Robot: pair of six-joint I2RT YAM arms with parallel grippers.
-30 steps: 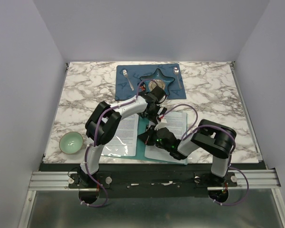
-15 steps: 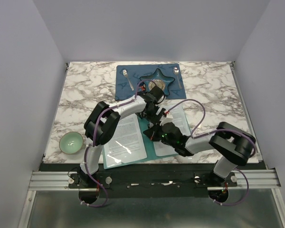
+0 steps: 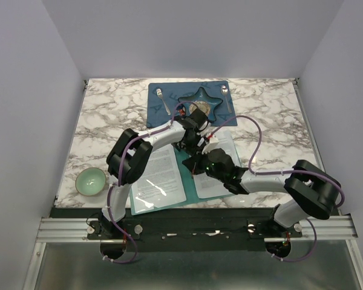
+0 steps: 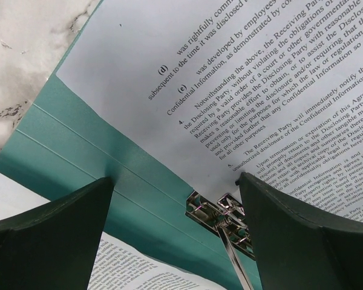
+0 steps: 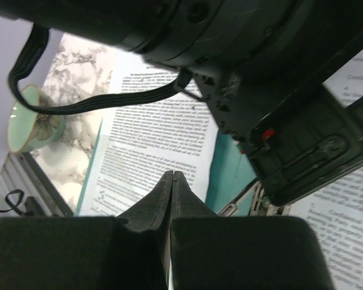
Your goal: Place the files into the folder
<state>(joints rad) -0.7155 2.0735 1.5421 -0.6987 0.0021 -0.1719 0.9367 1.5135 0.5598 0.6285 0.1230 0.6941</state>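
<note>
the left gripper [image 4: 175, 184] is hanging with its fingers spread wide and holding nothing, and the small silver clip [image 4: 221, 212] is lying just below the gap between them, a little toward its right finger. the right gripper [image 5: 172, 176] is sitting just beside the left one with its fingers pressed together and nothing showing between them. the teal folder [image 4: 91, 145] is lying open and flat under both hands, its spine running slantwise across the left gap, so i am judging the left hand as the nearer one to the clip. the files [image 4: 230, 72] are resting as printed sheets on both leaves, one reaching up to the clip; whether it is pinned i cannot tell. the print is reading "confidential information", "the receiving party", "the disclosing party", "notwithstanding the above", with items (d) and (e); no brand is showing
</note>
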